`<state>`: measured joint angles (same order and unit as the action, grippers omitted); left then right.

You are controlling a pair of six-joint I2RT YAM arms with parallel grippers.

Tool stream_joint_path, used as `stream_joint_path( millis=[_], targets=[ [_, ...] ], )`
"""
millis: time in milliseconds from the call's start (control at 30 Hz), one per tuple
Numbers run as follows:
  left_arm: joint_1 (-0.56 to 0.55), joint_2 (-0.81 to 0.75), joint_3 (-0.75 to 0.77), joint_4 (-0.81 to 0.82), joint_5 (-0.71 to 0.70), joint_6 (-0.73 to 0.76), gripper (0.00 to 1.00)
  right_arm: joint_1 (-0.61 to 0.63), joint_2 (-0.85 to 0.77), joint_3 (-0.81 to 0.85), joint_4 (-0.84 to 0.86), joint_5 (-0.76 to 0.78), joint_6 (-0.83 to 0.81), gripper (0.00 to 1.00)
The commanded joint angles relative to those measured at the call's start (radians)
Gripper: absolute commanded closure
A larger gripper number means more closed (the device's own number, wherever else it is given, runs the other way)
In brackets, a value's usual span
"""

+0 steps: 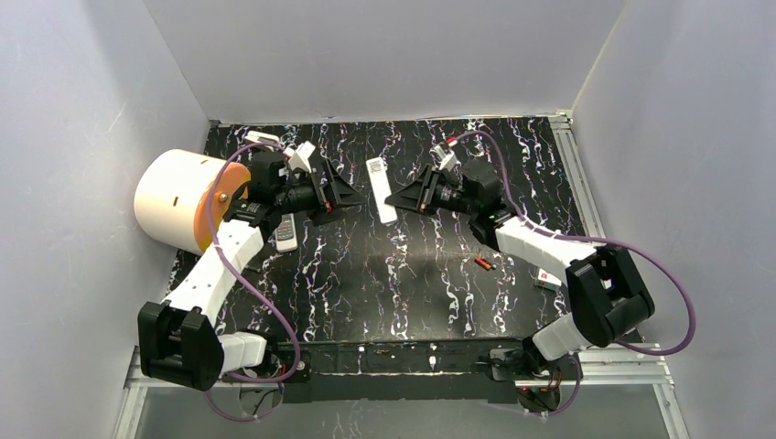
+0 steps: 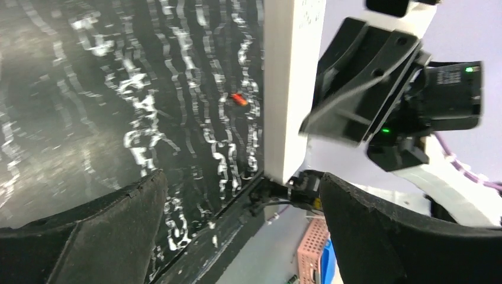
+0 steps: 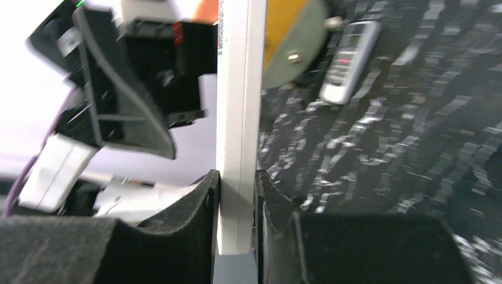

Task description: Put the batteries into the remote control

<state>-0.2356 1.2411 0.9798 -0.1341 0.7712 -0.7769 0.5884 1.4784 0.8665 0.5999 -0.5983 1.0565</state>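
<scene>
Two remotes are in view. The right gripper [image 3: 237, 180] is clamped narrow on the lower end of a slim white remote [image 1: 381, 187], one pad on each face, holding it clear of the black marbled table [image 1: 366, 302]. The left gripper [image 2: 240, 180] stands wide with nothing in it, just beside that remote on its far side from the right gripper. The second remote [image 1: 286, 236] – grey, with buttons – lies flat near the left arm, beside one large white roll with an orange end [image 1: 174, 201]. The batteries [image 1: 483, 263] lie on the table to the right of centre, near the right forearm – a small orange-red cluster, too small to count. One small white piece [image 1: 549, 279] lies further right.
</scene>
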Motion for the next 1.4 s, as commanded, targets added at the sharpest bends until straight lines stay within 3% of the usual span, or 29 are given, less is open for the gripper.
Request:
stream_joint_path(
  millis=[0, 133, 300, 433, 733, 800, 900, 1000, 1200, 1367],
  targets=[
    [0.015, -0.002, 0.03, -0.222, -0.179, 0.123, 0.01, -0.099, 0.034, 0.004, -0.259, 0.17, -0.151, 0.96],
    [0.016, -0.008, 0.032, -0.292, -0.232, 0.165, 0.02, -0.179, 0.138, 0.03, -0.37, 0.227, -0.262, 0.96],
    [0.016, 0.001, 0.071, -0.46, -0.453, 0.238, 0.01, -0.227, 0.277, 0.099, -0.457, 0.303, -0.398, 0.96],
    [0.016, 0.02, 0.095, -0.548, -0.609, 0.25, 0.01, -0.267, 0.344, 0.124, -0.449, 0.334, -0.442, 0.96],
    [0.016, 0.089, 0.114, -0.58, -0.756, 0.235, 0.02, -0.33, 0.441, 0.157, -0.423, 0.31, -0.501, 0.91],
    [0.016, 0.13, 0.142, -0.612, -0.823, 0.234, 0.02, -0.338, 0.455, 0.167, -0.435, 0.315, -0.518, 0.84],
    [0.017, 0.186, 0.171, -0.658, -0.893, 0.224, 0.01, -0.344, 0.443, 0.154, -0.428, 0.325, -0.528, 0.57],
    [0.018, 0.213, 0.184, -0.674, -0.94, 0.216, 0.01, -0.345, 0.397, 0.146, -0.444, 0.35, -0.539, 0.4],
    [0.021, 0.278, 0.213, -0.709, -1.067, 0.223, 0.01, -0.345, 0.283, 0.171, -0.546, 0.442, -0.564, 0.25],
    [0.03, 0.35, 0.234, -0.719, -1.15, 0.235, 0.02, -0.346, 0.15, 0.166, -0.598, 0.482, -0.575, 0.21]
  ],
)
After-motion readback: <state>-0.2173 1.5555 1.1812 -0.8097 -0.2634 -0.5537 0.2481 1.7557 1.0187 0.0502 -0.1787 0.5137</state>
